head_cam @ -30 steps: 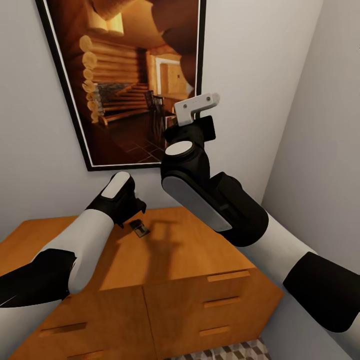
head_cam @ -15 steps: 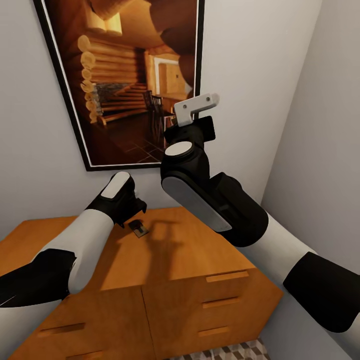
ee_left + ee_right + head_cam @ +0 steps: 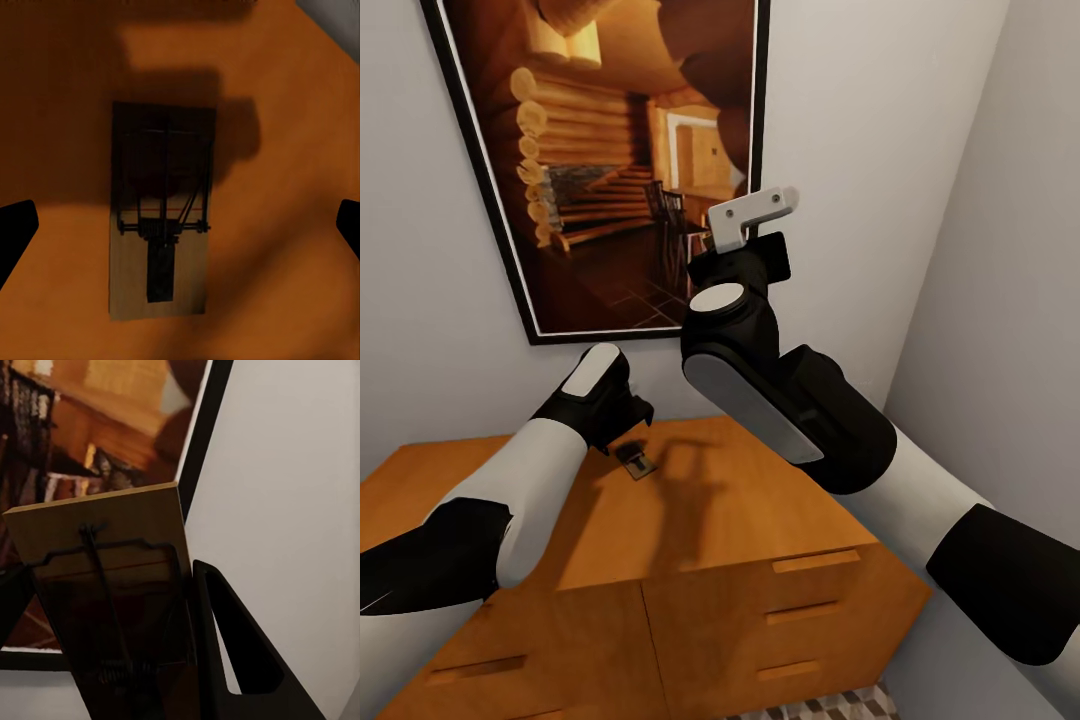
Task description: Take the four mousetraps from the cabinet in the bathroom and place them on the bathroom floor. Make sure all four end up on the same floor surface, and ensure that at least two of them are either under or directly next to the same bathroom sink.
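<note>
Left gripper (image 3: 628,412) hanging low over the cabinet (image 3: 740,500) top, left of centre in the head view, fingers pointed down at a mousetrap (image 3: 637,459) lying flat on the wood just below and to the right of the black wrist. In the left wrist view, two dark fingertips (image 3: 15,229) set wide apart at the frame's side edges, well clear of the mousetrap (image 3: 161,214) centred between them: spread, gripping nothing. Trap a dark rectangular board with thin wire parts, its upper half under the arm's shadow, orange-brown cabinet top (image 3: 277,247) all around it.

Right gripper (image 3: 705,243) raised high at frame centre in the head view, forearm rising from the lower right, a pale grey bracket (image 3: 753,213) on top of the wrist, fingers themselves masked by the wrist there. In the right wrist view, black finger (image 3: 232,652) pressed along one side edge of a second mousetrap (image 3: 112,577), another dark finger partly seen at the opposite edge: clamped on that board, held up on end with its wire bail facing the camera.

Behind it, large black-framed picture (image 3: 615,150) of a log-cabin interior on the pale wall (image 3: 880,150), upper left to centre. Cabinet filling the lower half, slot-handled drawers (image 3: 800,610) on its front. Strip of cube-patterned floor (image 3: 840,705) at the bottom edge, right of centre.
</note>
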{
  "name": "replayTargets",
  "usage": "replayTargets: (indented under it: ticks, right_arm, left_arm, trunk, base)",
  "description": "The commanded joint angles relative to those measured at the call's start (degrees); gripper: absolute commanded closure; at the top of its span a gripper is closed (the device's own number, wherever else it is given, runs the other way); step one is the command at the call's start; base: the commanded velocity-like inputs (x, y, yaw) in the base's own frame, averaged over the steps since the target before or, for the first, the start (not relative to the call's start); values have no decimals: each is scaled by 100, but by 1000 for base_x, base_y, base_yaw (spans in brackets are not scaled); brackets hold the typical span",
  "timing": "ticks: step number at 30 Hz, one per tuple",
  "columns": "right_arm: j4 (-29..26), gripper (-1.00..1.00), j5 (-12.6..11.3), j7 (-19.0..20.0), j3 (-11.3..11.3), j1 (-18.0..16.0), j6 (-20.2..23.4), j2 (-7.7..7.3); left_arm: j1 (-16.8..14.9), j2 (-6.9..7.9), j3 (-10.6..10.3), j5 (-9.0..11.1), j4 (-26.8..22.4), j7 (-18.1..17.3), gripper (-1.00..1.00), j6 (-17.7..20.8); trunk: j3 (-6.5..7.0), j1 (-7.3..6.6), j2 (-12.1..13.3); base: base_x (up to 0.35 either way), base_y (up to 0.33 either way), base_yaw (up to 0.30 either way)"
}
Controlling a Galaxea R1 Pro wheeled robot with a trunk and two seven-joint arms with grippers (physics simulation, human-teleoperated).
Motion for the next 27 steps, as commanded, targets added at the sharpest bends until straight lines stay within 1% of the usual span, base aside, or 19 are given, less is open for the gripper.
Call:
replayTargets:
  ticks: [1, 14, 27]
  right_arm:
    - [-3, 100, -61, -56, 6, -9, 27, 1]
    - [-3, 100, -61, -56, 11, -9, 27, 1]
    - [-3, 100, -62, -56, 16, -9, 27, 1]
  left_arm:
    - [-4, 6, -22, 35, -6, 37, -100, 53]
    - [-3, 8, -26, 36, -26, 29, -100, 58]
    - [-3, 9, -9, 34, -30, 42, -100, 48]
  trunk:
    - [-7, 0, -4]
    - [-7, 0, -4]
    - [-7, 0, -4]
  base:
    - [8, 0, 0]
    - [49, 28, 0]
    - [10, 6, 0]
